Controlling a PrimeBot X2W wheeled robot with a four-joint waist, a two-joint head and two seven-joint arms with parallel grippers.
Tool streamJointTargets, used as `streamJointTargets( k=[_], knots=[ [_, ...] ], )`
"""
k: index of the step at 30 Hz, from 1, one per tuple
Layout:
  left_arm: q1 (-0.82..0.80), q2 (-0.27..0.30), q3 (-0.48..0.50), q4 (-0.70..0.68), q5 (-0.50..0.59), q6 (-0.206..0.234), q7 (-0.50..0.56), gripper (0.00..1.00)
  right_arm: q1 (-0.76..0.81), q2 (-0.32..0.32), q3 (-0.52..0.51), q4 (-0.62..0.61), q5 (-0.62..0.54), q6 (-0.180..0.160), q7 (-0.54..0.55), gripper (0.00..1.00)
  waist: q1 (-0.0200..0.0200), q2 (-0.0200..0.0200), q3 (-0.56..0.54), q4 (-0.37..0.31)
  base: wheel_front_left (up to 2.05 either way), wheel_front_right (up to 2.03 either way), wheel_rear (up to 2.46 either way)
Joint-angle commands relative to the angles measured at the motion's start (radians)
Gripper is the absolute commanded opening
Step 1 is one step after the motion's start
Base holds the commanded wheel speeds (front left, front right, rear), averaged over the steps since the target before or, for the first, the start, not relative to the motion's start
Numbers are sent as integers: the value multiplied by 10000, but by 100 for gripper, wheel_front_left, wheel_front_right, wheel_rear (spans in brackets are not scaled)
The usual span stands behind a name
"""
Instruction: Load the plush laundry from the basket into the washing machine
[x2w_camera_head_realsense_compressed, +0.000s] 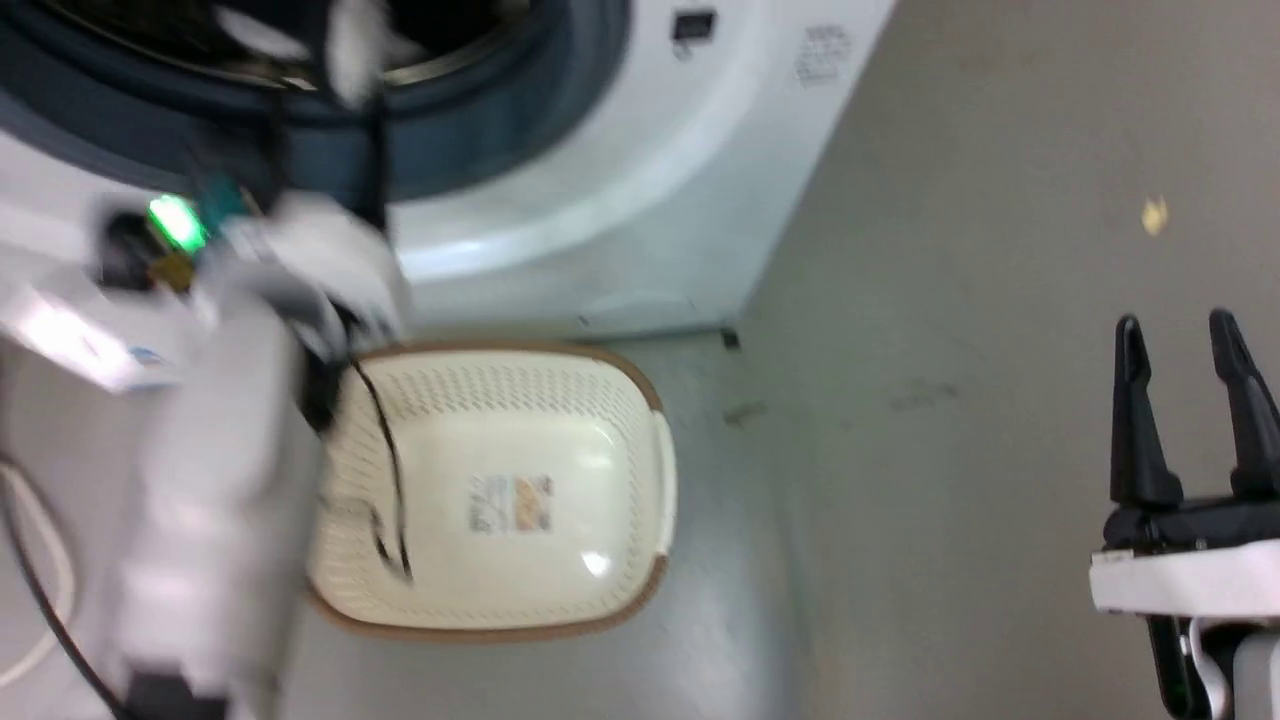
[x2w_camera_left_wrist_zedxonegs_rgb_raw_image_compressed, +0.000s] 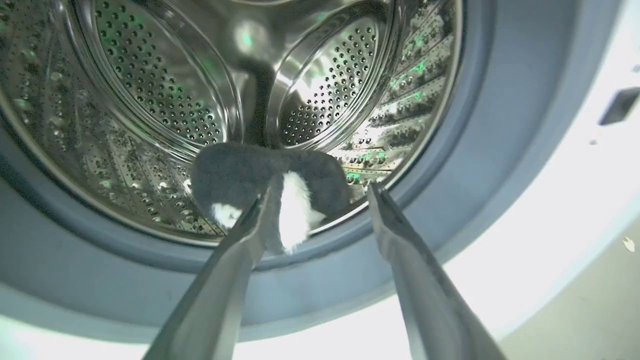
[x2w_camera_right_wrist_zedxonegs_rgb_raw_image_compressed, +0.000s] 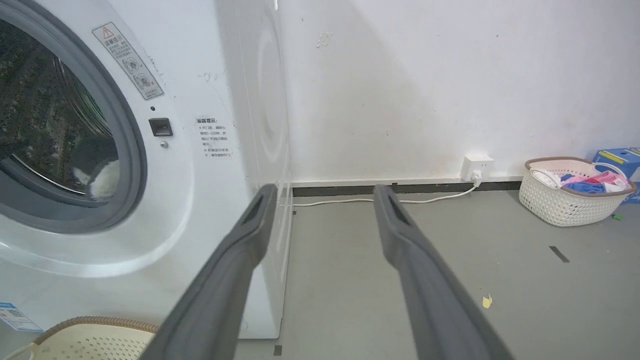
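Reaching toward the washer's (x2w_camera_head_realsense_compressed: 650, 200) mouth, the left gripper (x2w_camera_left_wrist_zedxonegs_rgb_raw_image_compressed: 320, 197) stands spread wide, gripping nothing, its arm (x2w_camera_head_realsense_compressed: 220, 450) stretched forward and blurred in the head view. The plush (x2w_camera_left_wrist_zedxonegs_rgb_raw_image_compressed: 230, 175) lies just beyond its fingertips on the drum's (x2w_camera_left_wrist_zedxonegs_rgb_raw_image_compressed: 150, 75) front lip, one finger (x2w_camera_left_wrist_zedxonegs_rgb_raw_image_compressed: 250, 225) overlapping it; contact is unclear. Below that arm sits the basket (x2w_camera_head_realsense_compressed: 655, 400). Well off to the side, the right gripper (x2w_camera_head_realsense_compressed: 1180, 335) points forward beside the washer, fingers parted, holding nothing.
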Motion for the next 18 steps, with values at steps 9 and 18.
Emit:
streamJointTargets(
  k=[9,18],
  knots=[
    [4722,-1085,530,-3590,-340,292,-51,100,1171,5,116,219,-352,-9,-44,100,4,0,-2648,1842,0,0,0],
    [7856,-1541,744,-5810,-124,800,-52,100,1946,5,475,476,-709,-9,-44,100,4,0,-3428,2233,0,0,0]
  ],
)
